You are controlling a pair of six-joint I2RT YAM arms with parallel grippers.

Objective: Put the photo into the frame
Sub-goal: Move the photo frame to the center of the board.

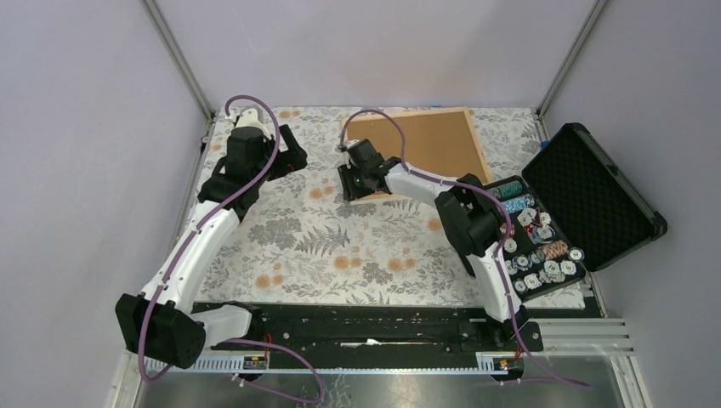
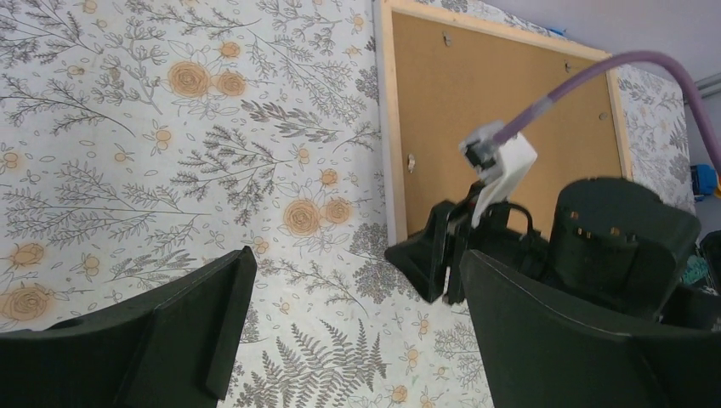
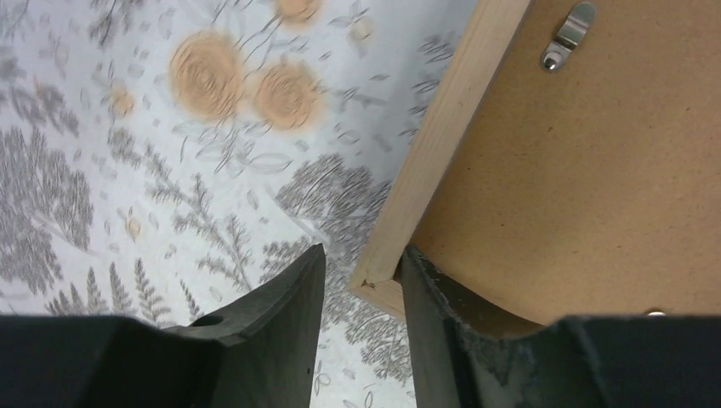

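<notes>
photo lies face down at the far middle of the table, its plain brown back showing inside the light wood rails of the frame, so the main step looks done: the board seems to sit within the frame on all sides that show. whether it is pressed fully flush i cannot tell. a small metal clip rests on the board near the rail, and the clips may need turning to lock it. the right gripper is low at the frame's near left corner, jaws partly apart and astride that corner. a strip of flowered cloth shows between one finger and the rail, so it looks released, not pinching. the left gripper hangs over the cloth left of the frame, jaws spread wide and holding nothing. what is left, i'd judge, is seating that corner and securing the back
</notes>
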